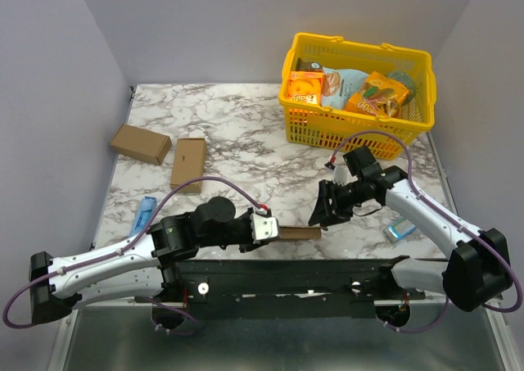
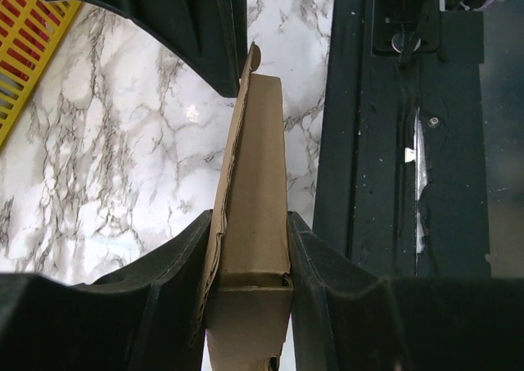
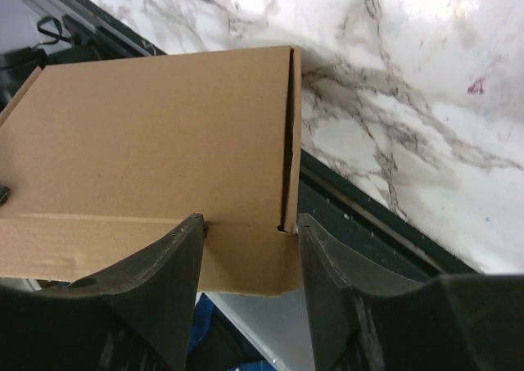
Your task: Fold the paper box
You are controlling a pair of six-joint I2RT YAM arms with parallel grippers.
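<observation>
The paper box (image 1: 299, 233) is held up over the near edge of the worktop (image 1: 246, 142). One end is clamped in the left claw (image 2: 250, 228), whose fingers press both cardboard faces. The box runs from that claw to the right claw (image 3: 250, 223), which is part-open – fingers apart across the broad panel, pinching nothing.

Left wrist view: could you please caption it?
Left claw grips the partly folded paper box edge-on, marble table behind.
</observation>
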